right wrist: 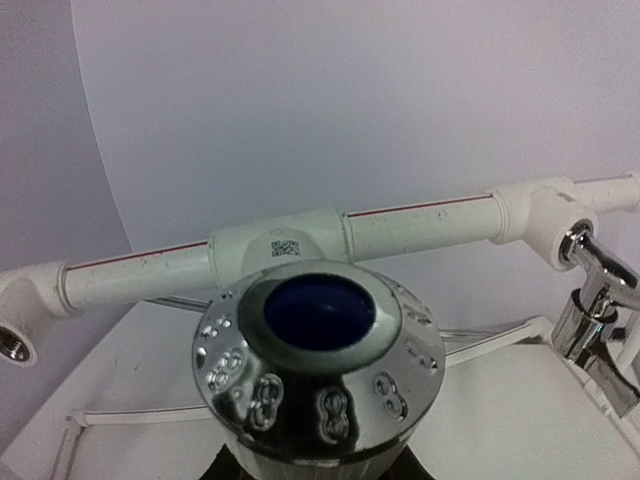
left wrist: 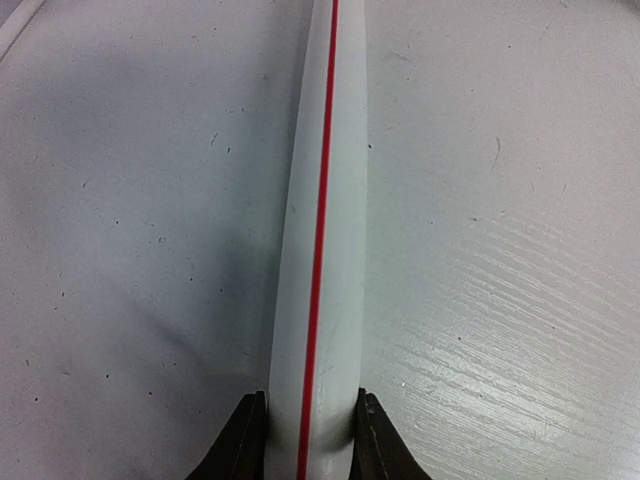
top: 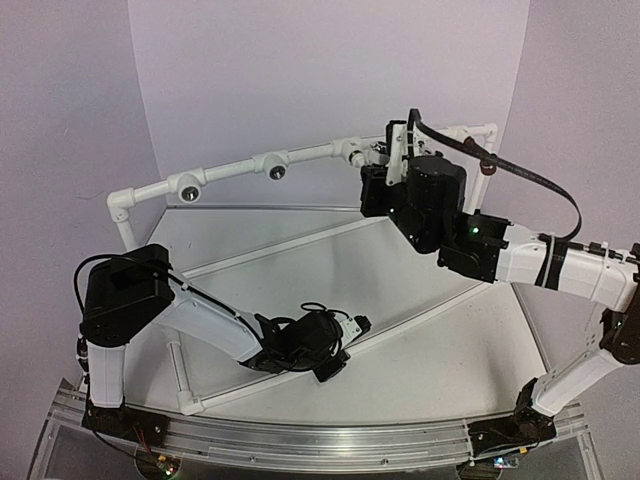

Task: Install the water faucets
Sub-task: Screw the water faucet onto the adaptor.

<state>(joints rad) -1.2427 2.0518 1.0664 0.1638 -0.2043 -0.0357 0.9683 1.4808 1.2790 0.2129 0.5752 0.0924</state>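
My right gripper (top: pixel 380 158) is raised at the back pipe rail and is shut on a shiny silver faucet (right wrist: pixel 318 360). Its round chrome head with a dark blue cap fills the right wrist view, and only the fingers' dark tips show beneath it. The faucet sits just in front of a white tee (right wrist: pixel 280 248) with a printed code. Another silver metal faucet (right wrist: pixel 592 305) sits in the fitting to the right. My left gripper (left wrist: pixel 310 402) lies low on the table, shut on a white pipe with a red stripe (left wrist: pixel 325 230), which is part of the frame.
The white PVC frame (top: pixel 230 172) runs along the back wall, with two open tee sockets (top: pixel 187 186) on its left half. A brass-threaded socket (right wrist: pixel 14 342) shows at the left of the right wrist view. Thin white pipes (top: pixel 300 240) cross the grey table.
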